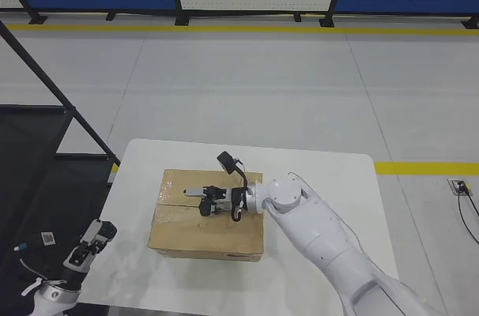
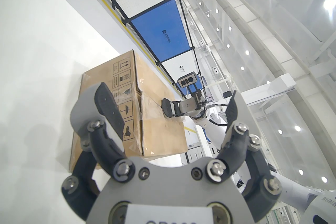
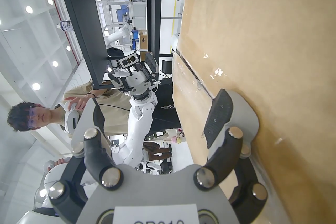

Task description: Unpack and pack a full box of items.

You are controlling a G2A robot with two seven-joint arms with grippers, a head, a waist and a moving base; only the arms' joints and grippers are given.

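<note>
Our left claw (image 1: 102,232) hangs just off the left edge of the counter (image 1: 326,189), near its front corner, fingers (image 2: 107,104) spread wide and holding nothing. It points toward the cardboard box (image 1: 200,233) and is well apart from it.

The box sits on the left half of the counter with its flaps shut. A glossy strip of tape (image 3: 183,78) runs along the centre seam, and printed handling symbols mark the end facing the left claw.

Over the box top we see the right claw (image 1: 197,199), reaching in from the right. Its jaws are likewise parted and empty. One finger (image 3: 218,117) lies along the box top just beside the seam, touching or very nearly so, and the other stands off in the air. The right forearm (image 1: 318,237) crosses the near right part of the counter and overhangs the box's right edge.

Left of the counter stands a dark panel (image 1: 26,130) in a black frame. Beyond the counter, a yellow line (image 1: 433,167) runs along the grey floor to the right, past a floor socket (image 1: 458,186) with its cable. Blue panels (image 1: 97,4) close the far side.
</note>
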